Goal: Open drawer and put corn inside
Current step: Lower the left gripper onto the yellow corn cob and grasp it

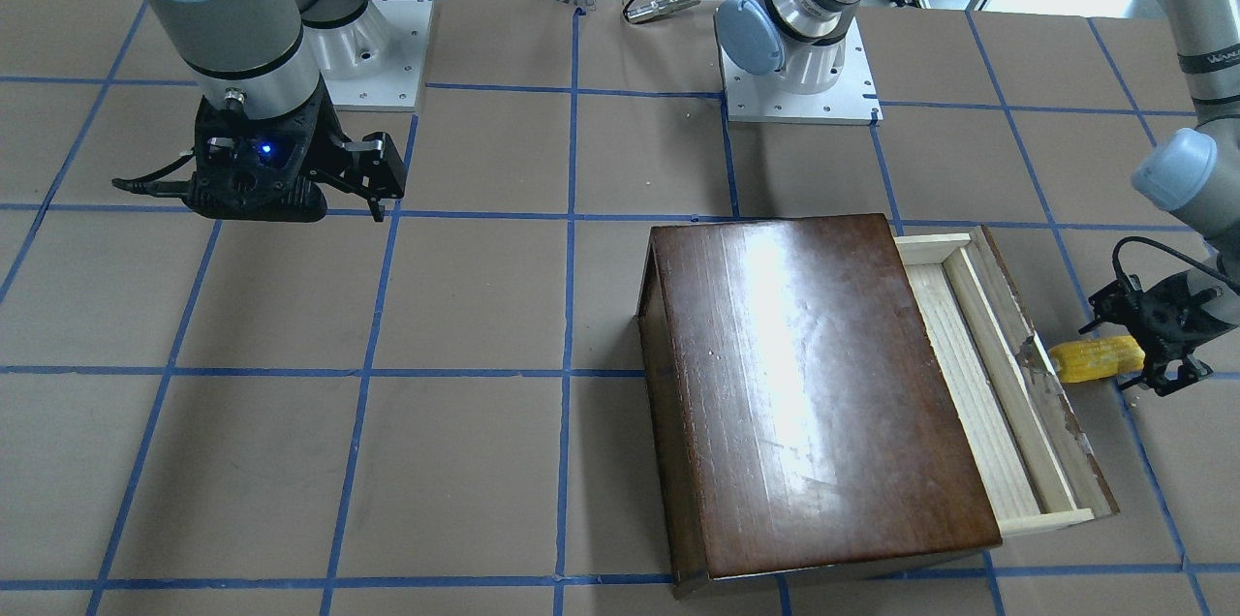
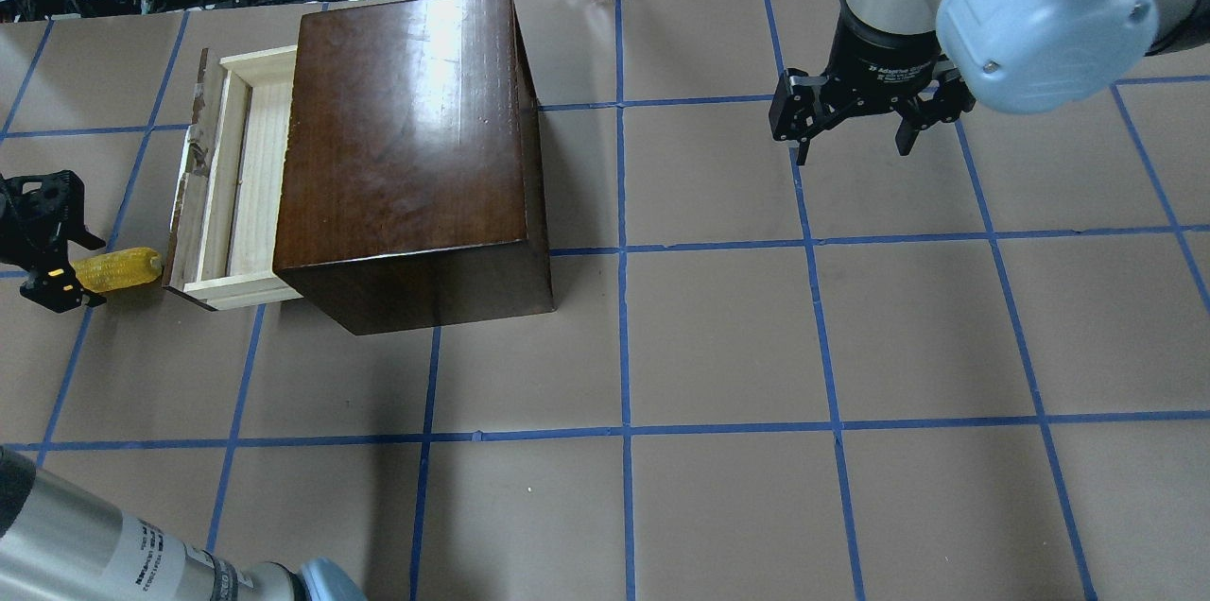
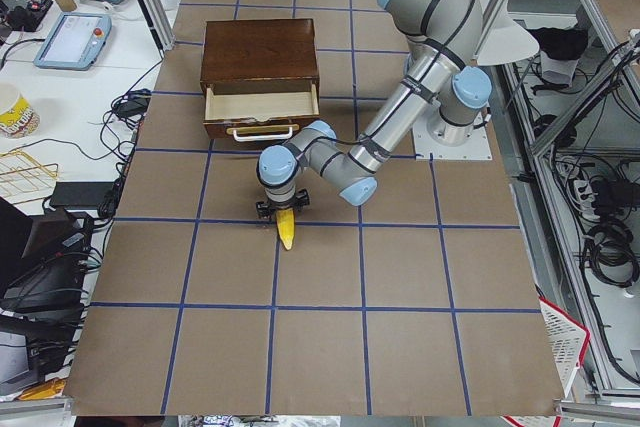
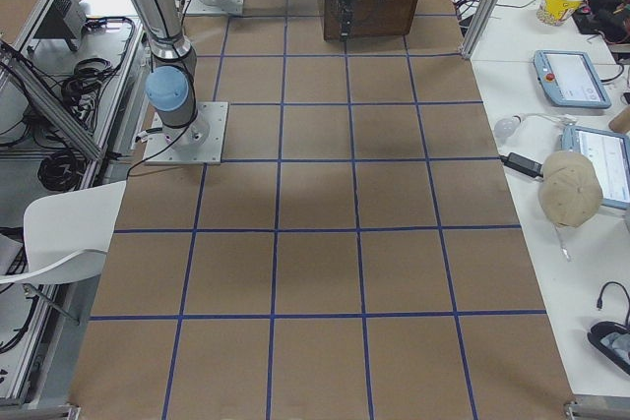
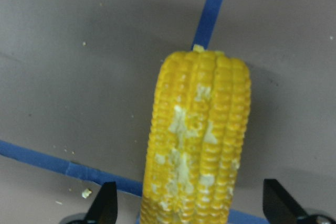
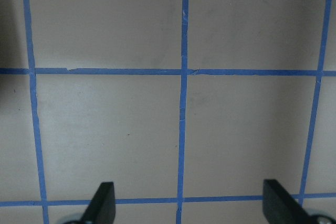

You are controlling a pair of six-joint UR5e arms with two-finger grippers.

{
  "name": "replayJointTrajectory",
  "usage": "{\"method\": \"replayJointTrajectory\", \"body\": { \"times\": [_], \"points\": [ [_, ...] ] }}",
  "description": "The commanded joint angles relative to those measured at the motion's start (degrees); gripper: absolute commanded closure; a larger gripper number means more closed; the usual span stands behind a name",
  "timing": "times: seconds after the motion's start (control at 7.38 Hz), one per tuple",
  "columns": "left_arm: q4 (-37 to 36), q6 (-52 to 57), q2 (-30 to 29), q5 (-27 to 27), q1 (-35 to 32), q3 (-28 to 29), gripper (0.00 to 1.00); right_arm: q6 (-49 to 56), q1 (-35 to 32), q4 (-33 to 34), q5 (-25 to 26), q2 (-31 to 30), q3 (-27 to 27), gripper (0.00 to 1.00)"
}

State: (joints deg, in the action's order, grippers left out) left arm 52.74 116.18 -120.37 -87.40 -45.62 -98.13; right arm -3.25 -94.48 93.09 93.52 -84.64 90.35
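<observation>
The drawer [image 1: 974, 374] of the dark-brown box [image 1: 814, 384] is pulled out; its pale wood tray [image 2: 236, 176] looks empty. The yellow corn [image 1: 1095, 359] lies on the table just outside the drawer's worn front panel [image 2: 184, 195]. My left gripper [image 2: 55, 242] is open and straddles the corn's [image 2: 118, 268] outer end. In the left wrist view both fingertips [image 5: 105, 205] stand clear of the corn [image 5: 197, 145]. My right gripper [image 2: 851, 133] is open and empty, held above the table well away from the box [image 2: 406, 138].
The brown table [image 1: 465, 306] carries a grid of blue tape. The arm bases [image 1: 799, 78] are bolted along the robot's side. The right wrist view shows only bare table [image 6: 105, 129] between the fingers.
</observation>
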Motion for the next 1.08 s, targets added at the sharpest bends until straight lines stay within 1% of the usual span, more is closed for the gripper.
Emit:
{"method": "replayJointTrajectory", "body": {
  "times": [0.0,0.14,0.27,0.41,0.54,0.81,0.95],
  "points": [
    [-1.0,0.1,-0.1,0.3,0.0,0.0,0.56,0.0,0.0,0.0,0.0,0.0,0.0,0.00],
    [-1.1,0.1,-0.1,0.4,0.0,-0.1,0.72,0.0,0.0,0.0,0.0,0.0,0.0,0.00],
    [-1.1,0.0,0.0,0.5,0.1,0.0,0.86,0.0,0.0,0.1,0.0,0.0,0.0,0.00],
    [-1.1,-0.5,0.0,0.6,0.1,0.0,0.96,0.0,0.0,0.0,0.0,0.0,0.0,0.00],
    [-1.1,-1.2,0.1,0.8,0.5,-0.2,1.00,0.0,0.0,0.1,0.0,0.0,0.0,0.00],
    [-1.1,-3.4,1.1,1.0,1.3,0.0,1.00,0.0,0.0,0.0,0.0,0.0,0.0,0.00],
    [-1.0,-4.9,2.1,1.0,0.7,0.3,1.00,0.0,0.0,0.0,0.0,0.0,0.0,0.00]
  ]
}}
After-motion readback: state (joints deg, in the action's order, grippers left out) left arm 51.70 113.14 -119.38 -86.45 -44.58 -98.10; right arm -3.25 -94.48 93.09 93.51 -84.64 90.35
